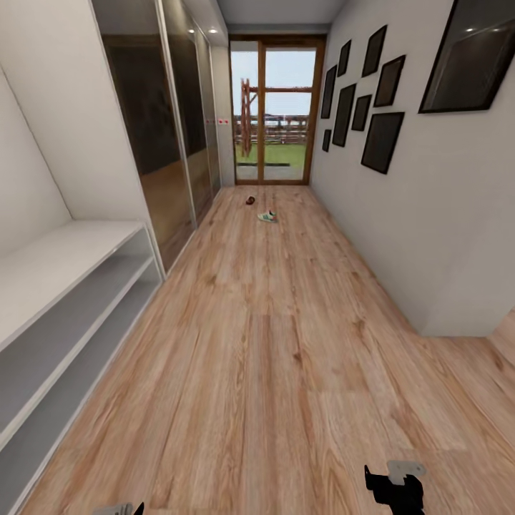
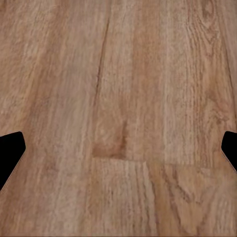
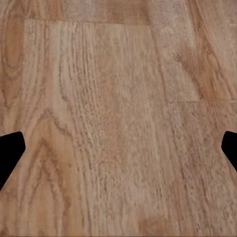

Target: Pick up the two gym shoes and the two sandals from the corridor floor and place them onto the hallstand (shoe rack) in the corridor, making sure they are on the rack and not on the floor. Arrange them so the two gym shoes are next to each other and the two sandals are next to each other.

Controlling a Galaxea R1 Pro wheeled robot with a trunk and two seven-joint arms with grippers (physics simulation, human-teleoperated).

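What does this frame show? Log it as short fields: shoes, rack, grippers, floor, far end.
shoes: one gym shoe and one dark sandal far down the corridor, both on the floor, apart from each other
rack: white rack at the robot's left, its visible shelves bare
left gripper: open, above bare planks, holding nothing
right gripper: open, above bare planks, holding nothing
floor: wood-grain planks
far end: glass door with greenery outside; dark frames on the right wall
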